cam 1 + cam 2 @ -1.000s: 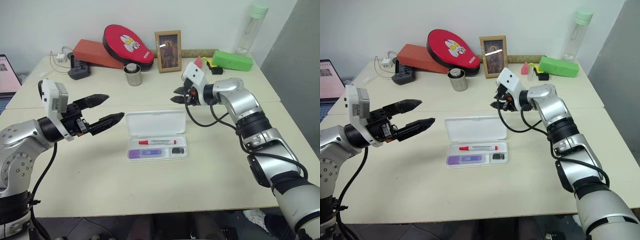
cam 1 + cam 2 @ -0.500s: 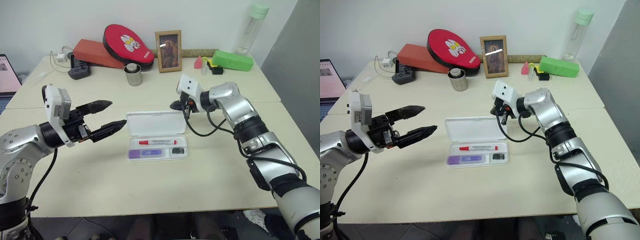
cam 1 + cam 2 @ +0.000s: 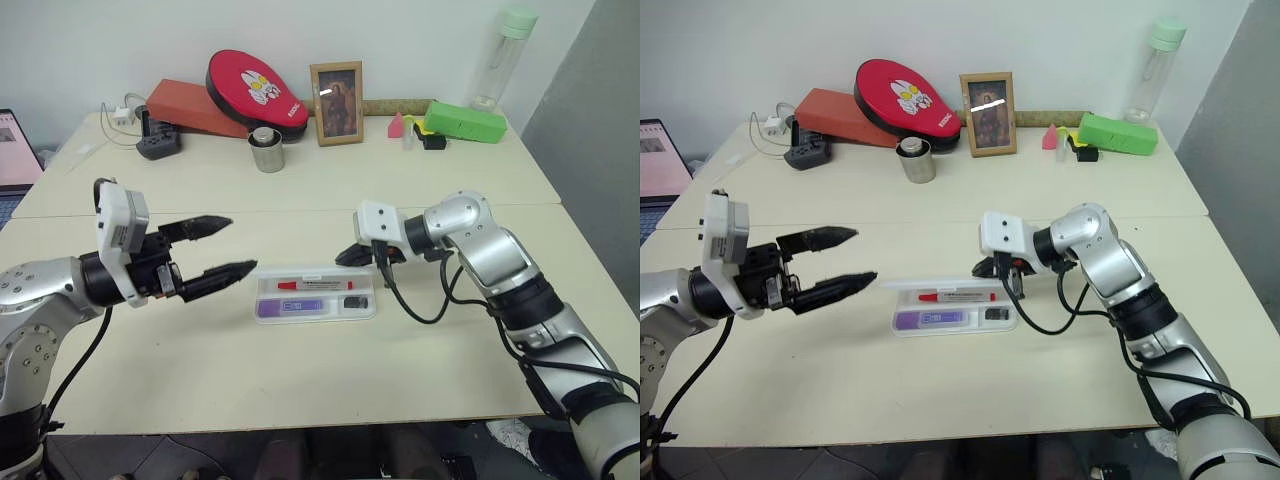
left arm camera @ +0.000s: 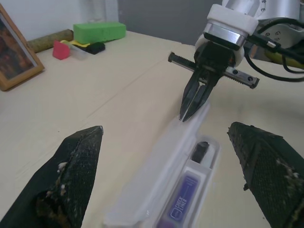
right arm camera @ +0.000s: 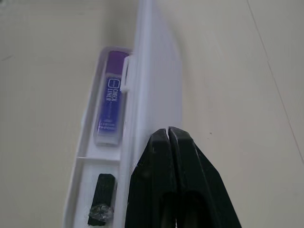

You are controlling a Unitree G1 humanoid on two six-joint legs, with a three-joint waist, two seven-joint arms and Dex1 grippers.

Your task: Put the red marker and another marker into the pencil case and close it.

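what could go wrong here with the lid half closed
The right gripper, shut, pushes the pencil case lid with its fingertips only, not gripping it, so it may slip off and let the lid drop back open. Nothing steadies the case: the open left gripper hangs beside it, so it might slide. The red marker could block the lid if it sits high.

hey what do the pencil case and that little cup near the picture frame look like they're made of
The pencil case looks like thin, milky white plastic with a smooth, slightly glossy finish: its lid lets light through and has moulded rounded edges. The cup looks like brushed metal, probably steel: grey, with soft streaky reflections down its side.
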